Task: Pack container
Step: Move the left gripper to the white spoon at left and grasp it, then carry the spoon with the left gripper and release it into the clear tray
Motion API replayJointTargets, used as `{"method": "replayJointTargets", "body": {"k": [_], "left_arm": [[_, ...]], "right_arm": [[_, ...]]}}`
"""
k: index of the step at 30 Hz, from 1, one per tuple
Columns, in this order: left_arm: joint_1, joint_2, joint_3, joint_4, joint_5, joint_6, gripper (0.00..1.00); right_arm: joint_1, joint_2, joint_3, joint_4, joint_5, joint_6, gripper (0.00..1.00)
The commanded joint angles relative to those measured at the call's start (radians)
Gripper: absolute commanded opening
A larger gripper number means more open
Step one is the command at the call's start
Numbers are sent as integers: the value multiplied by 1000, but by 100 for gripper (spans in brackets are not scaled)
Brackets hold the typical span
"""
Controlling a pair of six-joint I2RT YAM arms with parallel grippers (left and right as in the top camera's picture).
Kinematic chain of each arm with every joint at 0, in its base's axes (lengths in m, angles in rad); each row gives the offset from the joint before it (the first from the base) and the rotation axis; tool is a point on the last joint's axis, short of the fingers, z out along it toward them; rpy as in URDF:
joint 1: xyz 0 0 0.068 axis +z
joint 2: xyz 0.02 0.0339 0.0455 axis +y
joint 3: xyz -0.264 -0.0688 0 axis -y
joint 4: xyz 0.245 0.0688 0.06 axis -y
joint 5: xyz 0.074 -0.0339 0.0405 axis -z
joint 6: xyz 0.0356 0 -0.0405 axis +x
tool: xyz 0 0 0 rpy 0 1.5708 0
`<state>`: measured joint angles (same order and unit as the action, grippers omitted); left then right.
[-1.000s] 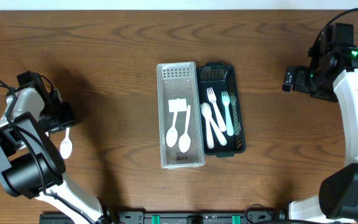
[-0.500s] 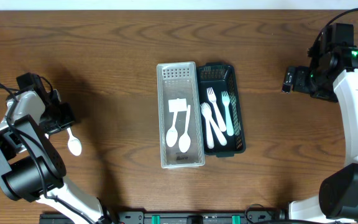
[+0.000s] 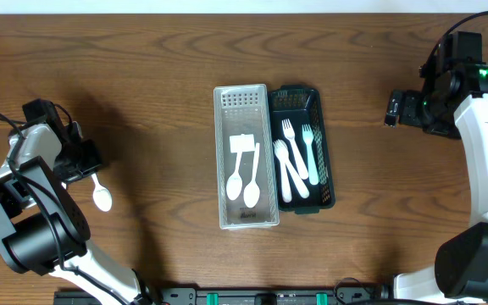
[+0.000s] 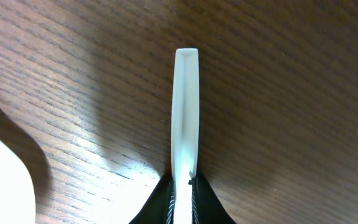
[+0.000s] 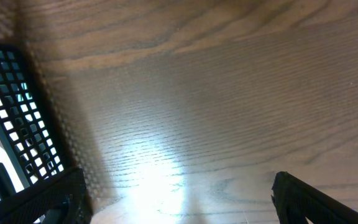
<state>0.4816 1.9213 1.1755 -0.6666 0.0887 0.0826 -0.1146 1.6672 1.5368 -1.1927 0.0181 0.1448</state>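
A clear container (image 3: 246, 157) at the table's middle holds two white spoons (image 3: 242, 182). A dark green basket (image 3: 305, 158) beside it on the right holds white forks. My left gripper (image 3: 89, 174) at the far left is shut on a white spoon (image 3: 101, 196); its bowl sticks out toward the front. In the left wrist view the spoon's handle (image 4: 186, 112) runs up from between the closed black fingers (image 4: 202, 199). My right gripper (image 3: 394, 108) at the far right is open and empty; its fingertips (image 5: 303, 199) stand wide apart over bare wood.
The basket's mesh corner (image 5: 11, 106) shows at the left of the right wrist view. The table is dark brown wood. Black fixtures (image 3: 261, 296) line the front edge.
My left gripper has turned with the spoon, whose bowl has swung a little to the right and forward. It has held still for the last half second. The right arm has not moved.
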Motion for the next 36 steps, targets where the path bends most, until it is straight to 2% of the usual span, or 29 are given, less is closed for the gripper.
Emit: {"method": "replayJointTargets", "body": {"k": [1,7,12,15,20,24,28,32,36], "left_arm": [[-3,39,-26,-6,38,-43,6],[-60,-65,75,-126,59,-58,6],[-209,-253,148,-258,57,-76,6],[-330,-371,164,-319,58,-143,6],[-575,-519,166,-381,58,-323,6],[-802,-552,166,-370,58,-450,6],[-969,-521,166,-310,57,-489,6],[-1052,-474,166,-230,58,-489,6],[-1069,-434,166,-195,57,-488,6]], "right_arm": [[-2,3,-4,-4,0,-12,99],[-2,3,-4,-4,0,-11,99],[-2,3,-4,-4,0,-11,99],[-2,3,-4,-5,0,-11,99],[-2,3,-4,-4,0,-11,99],[-2,3,-4,-4,-1,-11,99],[-2,3,-4,-5,-6,-11,99],[-2,3,-4,-14,-11,-11,99],[-2,3,-4,-19,-11,-11,99]]}}
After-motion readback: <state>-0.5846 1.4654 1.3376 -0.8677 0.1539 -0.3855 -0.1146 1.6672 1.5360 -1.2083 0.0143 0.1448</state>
